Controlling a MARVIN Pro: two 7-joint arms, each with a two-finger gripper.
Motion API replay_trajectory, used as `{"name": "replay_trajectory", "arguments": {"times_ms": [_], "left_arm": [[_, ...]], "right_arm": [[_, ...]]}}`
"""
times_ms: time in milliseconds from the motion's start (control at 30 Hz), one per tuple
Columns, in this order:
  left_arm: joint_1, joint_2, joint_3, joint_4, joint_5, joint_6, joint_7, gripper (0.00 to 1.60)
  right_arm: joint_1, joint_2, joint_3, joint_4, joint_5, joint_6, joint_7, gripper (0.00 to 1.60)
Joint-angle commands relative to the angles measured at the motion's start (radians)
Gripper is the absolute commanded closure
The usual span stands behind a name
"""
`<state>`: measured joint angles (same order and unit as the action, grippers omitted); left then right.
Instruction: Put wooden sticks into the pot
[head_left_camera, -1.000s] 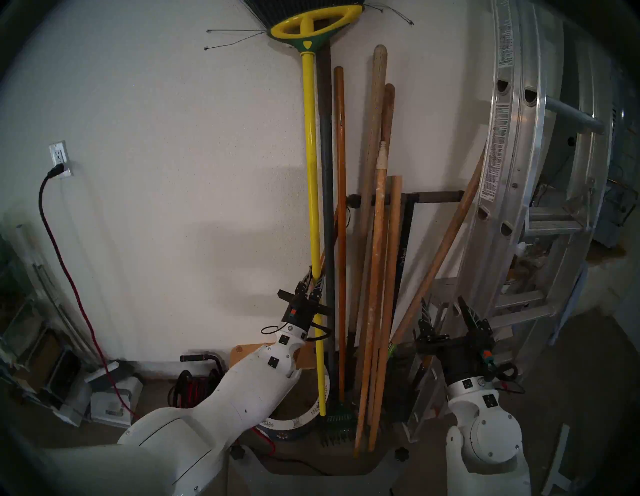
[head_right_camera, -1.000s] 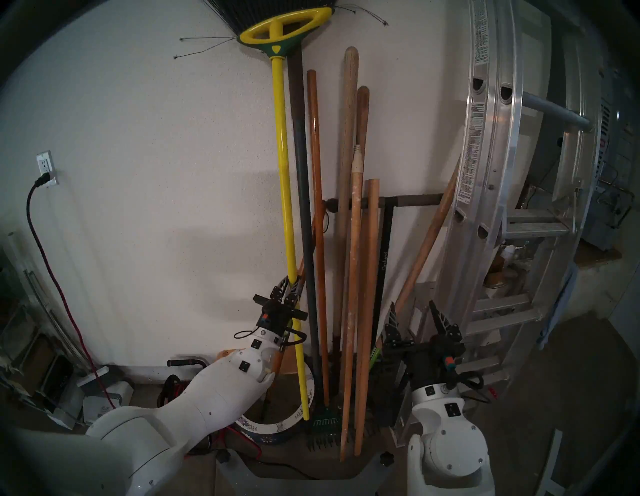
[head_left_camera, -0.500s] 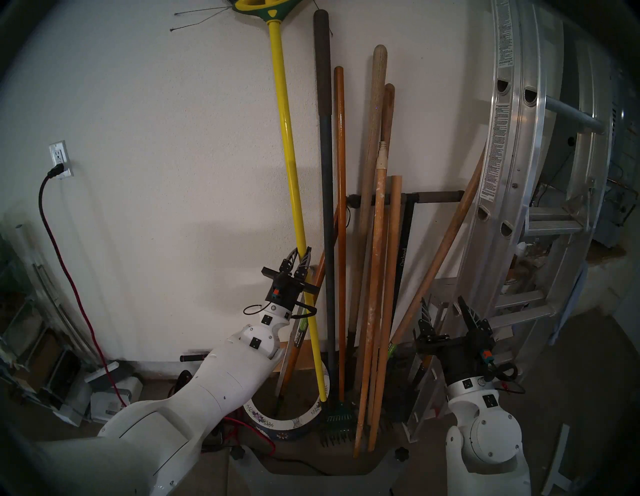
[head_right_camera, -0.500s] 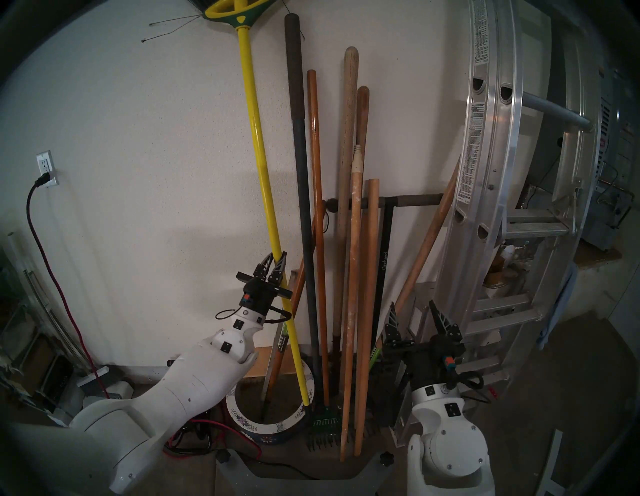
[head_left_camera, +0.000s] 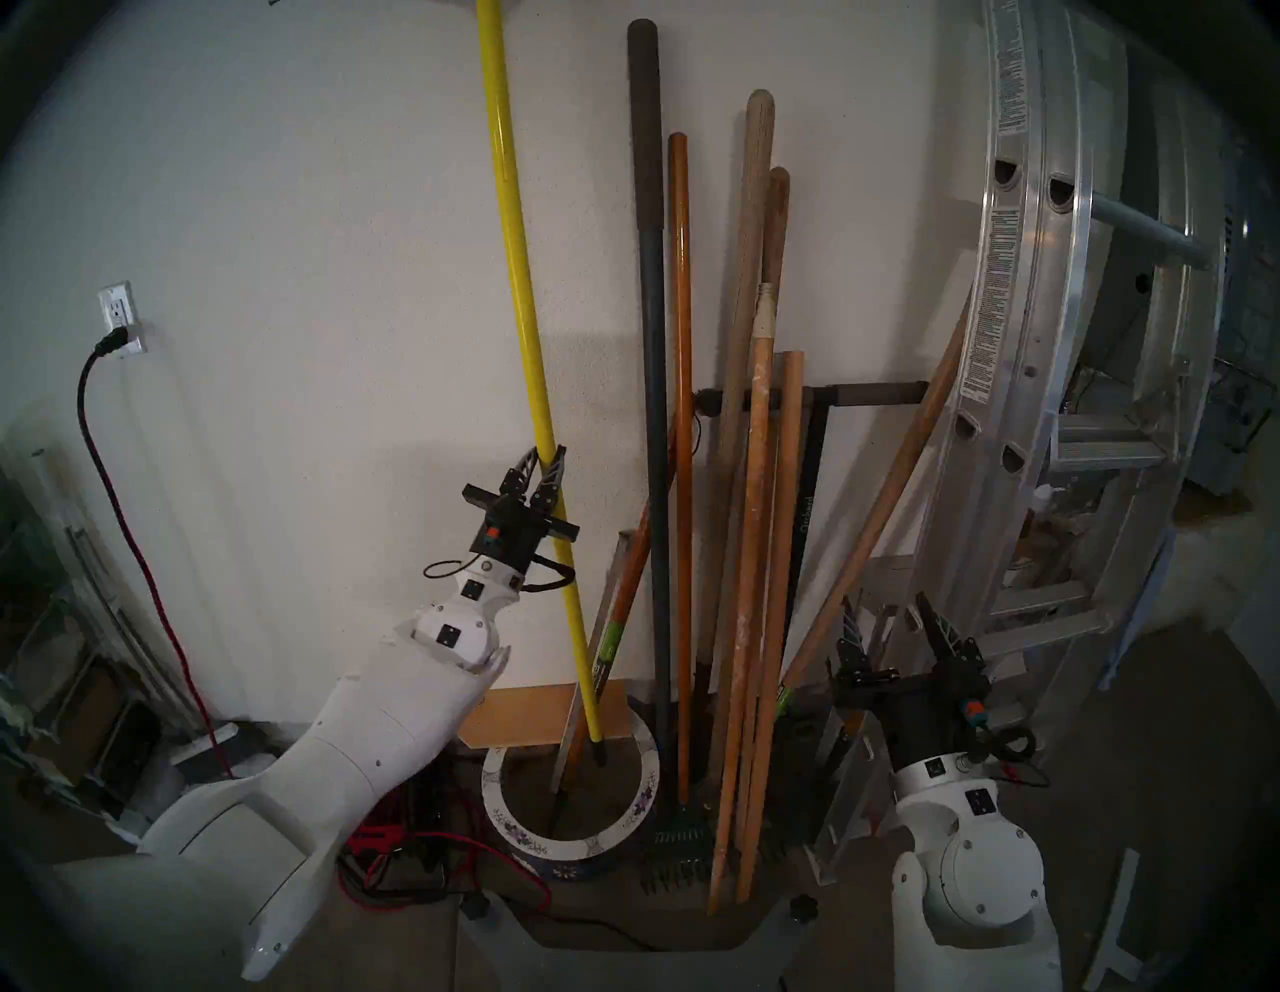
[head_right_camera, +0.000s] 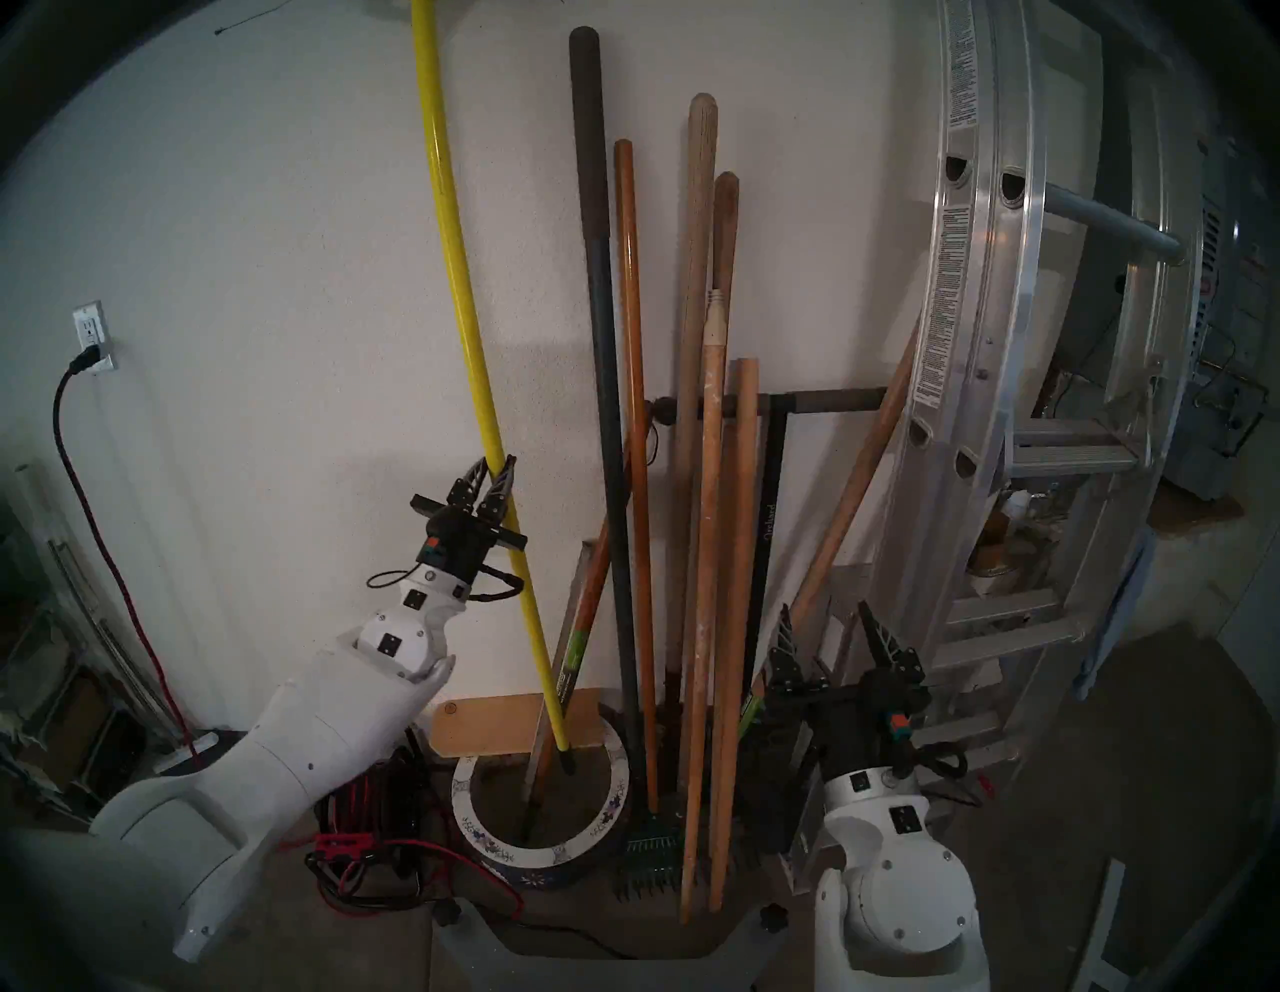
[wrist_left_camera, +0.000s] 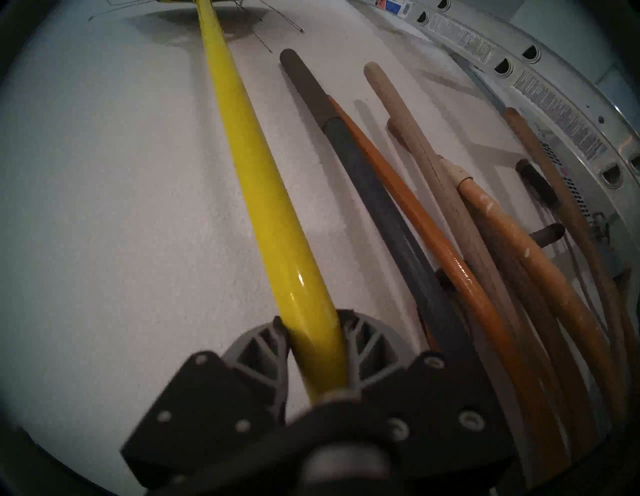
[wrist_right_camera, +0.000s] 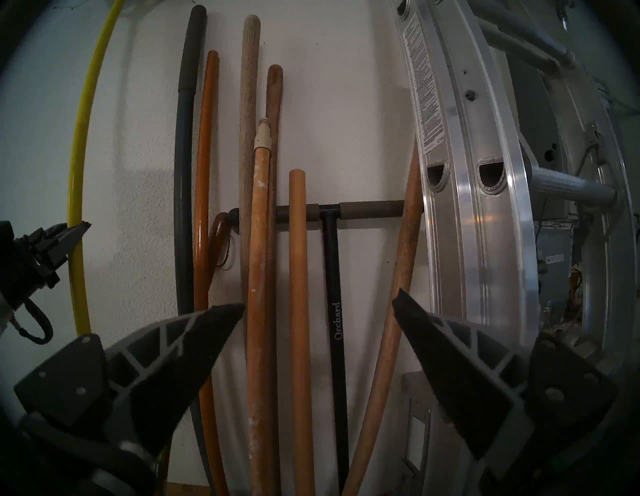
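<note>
Over pot (head_left_camera: 644, 783) | left end effector (head_left_camera: 544, 463) grips yellow pole (head_left_camera: 526, 312)

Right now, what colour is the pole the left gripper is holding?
Bright glossy yellow. The pole shows best in the left wrist view, clamped in the left gripper.

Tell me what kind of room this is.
Most likely a garage or tool storage corner: long tool handles lean against a bare wall, an aluminum extension ladder stands at the right, and a coiled red and black cord lies on the floor.
</note>
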<state>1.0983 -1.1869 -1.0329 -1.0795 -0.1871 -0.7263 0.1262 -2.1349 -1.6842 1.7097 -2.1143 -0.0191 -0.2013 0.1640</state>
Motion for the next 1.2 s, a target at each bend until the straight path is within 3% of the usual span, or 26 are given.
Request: {"name": "replay_trajectory", "arguments": {"times_ms": [0,467,667,900,1000,1167], "left_arm": [[0.015,0.091,-0.022,-0.115,-0.017,0.063,-0.031,1.6],[0.151,0.181,-0.045,-0.269,-0.124,0.251,-0.084,1.6],[0.23,0.222,-0.068,-0.385,-0.195,0.378,-0.094,1.6],[0.252,0.218,-0.08,-0.426,-0.238,0.444,-0.088,1.6],[0.284,0.221,-0.094,-0.486,-0.266,0.533,-0.043,1.6],[0.3,0.216,-0.102,-0.49,-0.283,0.599,-0.007,1.6]], "right_arm": [[0.0,0.0,-0.001,-0.001,0.0,0.0,0.001,0.0],[0.0,0.0,-0.001,-0.001,0.0,0.001,0.001,0.0],[-0.001,0.001,-0.001,-0.001,0.0,0.001,0.001,0.0],[-0.001,0.001,-0.001,-0.001,0.0,0.001,0.001,0.0],[-0.001,0.001,-0.001,-0.002,0.0,0.001,0.001,0.0],[-0.001,0.001,-0.001,-0.002,0.0,0.002,0.002,0.0]]}}
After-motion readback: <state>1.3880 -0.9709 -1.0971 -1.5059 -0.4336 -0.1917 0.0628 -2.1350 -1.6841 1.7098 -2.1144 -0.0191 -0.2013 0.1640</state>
